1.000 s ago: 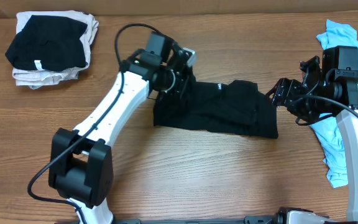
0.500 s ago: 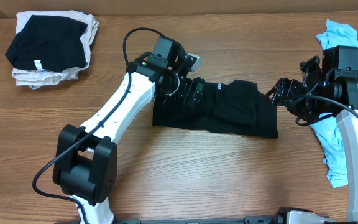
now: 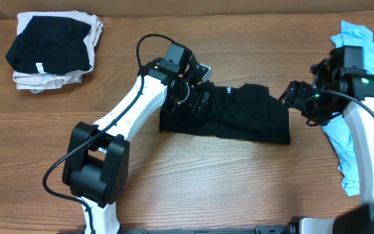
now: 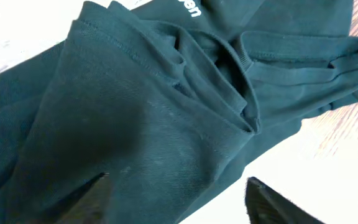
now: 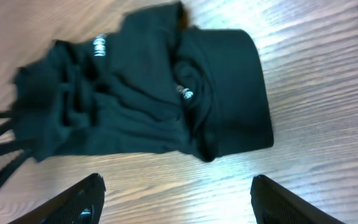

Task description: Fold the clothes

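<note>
Black T-shirt (image 3: 245,120) lies lengthwise between my claws: left claw (image 3: 199,103) over its left end, right claw (image 3: 292,96) just off its right end, both apart.

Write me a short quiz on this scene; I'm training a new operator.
1. True or false: the left gripper and the right gripper are both open.
2. Where on the table does the light blue shirt lie? A) middle B) right edge C) far left
3. Name what lies on top of the cream pieces at far left.
Key: 1 true. 2 B. 3 a folded black garment.
</note>
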Tool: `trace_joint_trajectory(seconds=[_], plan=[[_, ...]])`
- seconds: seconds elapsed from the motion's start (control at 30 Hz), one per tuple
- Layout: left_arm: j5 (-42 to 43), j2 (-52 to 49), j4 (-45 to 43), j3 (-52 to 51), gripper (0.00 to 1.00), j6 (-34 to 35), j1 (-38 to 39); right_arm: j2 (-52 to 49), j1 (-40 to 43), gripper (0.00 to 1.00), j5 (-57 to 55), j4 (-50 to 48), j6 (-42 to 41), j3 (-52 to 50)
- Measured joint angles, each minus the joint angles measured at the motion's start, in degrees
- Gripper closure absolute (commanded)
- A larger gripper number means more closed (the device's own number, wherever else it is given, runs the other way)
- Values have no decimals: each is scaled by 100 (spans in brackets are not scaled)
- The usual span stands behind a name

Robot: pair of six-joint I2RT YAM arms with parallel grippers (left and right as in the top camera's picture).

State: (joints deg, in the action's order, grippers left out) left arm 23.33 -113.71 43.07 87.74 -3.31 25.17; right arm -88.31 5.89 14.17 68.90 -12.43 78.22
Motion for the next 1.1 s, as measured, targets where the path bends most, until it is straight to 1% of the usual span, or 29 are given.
trace_joint_trajectory(seconds=[0.03,0.07,0.17,0.37,0.43,0.47,0.5,0.8,0.93,1.1], plan=[[0,0,20,0,55,-2,-2,-74,0,21,-7,-55,-4,-46],[2,0,50,0,61,-13,0,-293,2,18,-20,-197,-44,-155],[-2,0,199,0,96,-44,28,-737,2,17,-44,-457,-111,-310],[-2,0,321,0,96,-140,190,-1399,0,16,-68,-1001,-140,-496],[-2,0,352,0,95,-155,245,-1582,0,8,-74,-1174,-138,-542],[-13,0,354,0,96,-157,262,-1637,0,2,-85,-1239,-120,-553],[-28,0,363,0,96,-157,284,-1694,0,0,-94,-1335,-101,-560],[-302,0,367,0,96,-157,326,-1971,13,0,-450,-1867,138,-560],[-863,0,505,0,96,-157,326,-2188,57,0,-424,-1987,184,-560],[-1587,0,1108,188,96,-157,260,-2367,90,1,-179,-2074,254,-520]])
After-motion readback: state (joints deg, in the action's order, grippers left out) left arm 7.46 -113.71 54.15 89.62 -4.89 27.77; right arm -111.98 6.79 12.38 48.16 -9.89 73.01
